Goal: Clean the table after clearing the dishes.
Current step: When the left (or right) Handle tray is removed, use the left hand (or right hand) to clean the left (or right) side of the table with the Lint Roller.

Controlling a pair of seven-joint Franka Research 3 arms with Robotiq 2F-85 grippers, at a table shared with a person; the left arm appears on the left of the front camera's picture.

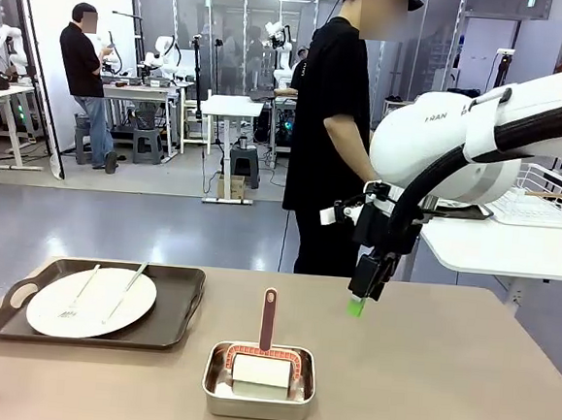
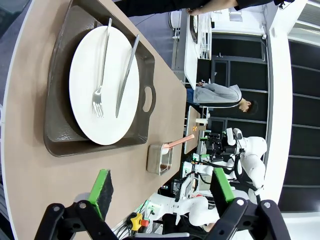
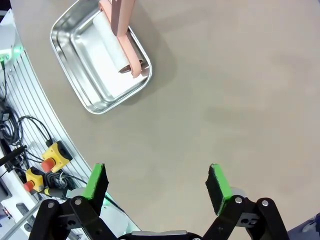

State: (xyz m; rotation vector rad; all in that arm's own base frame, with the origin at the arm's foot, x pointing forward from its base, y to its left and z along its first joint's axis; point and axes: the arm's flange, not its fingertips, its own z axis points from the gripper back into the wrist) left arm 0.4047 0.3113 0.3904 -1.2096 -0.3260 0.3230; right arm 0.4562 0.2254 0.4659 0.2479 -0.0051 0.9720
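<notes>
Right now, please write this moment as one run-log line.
left gripper: open, empty | right gripper: open, above table | plate: on tray, not cleared | roller: in pan

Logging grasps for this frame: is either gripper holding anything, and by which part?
Nothing is held: the left gripper and the right gripper both stand open, with nothing between their jaws.

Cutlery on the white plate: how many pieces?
2. In the front view, a fork lies on the plate's left half and a knife beside it to the right; none looks hidden.
</notes>
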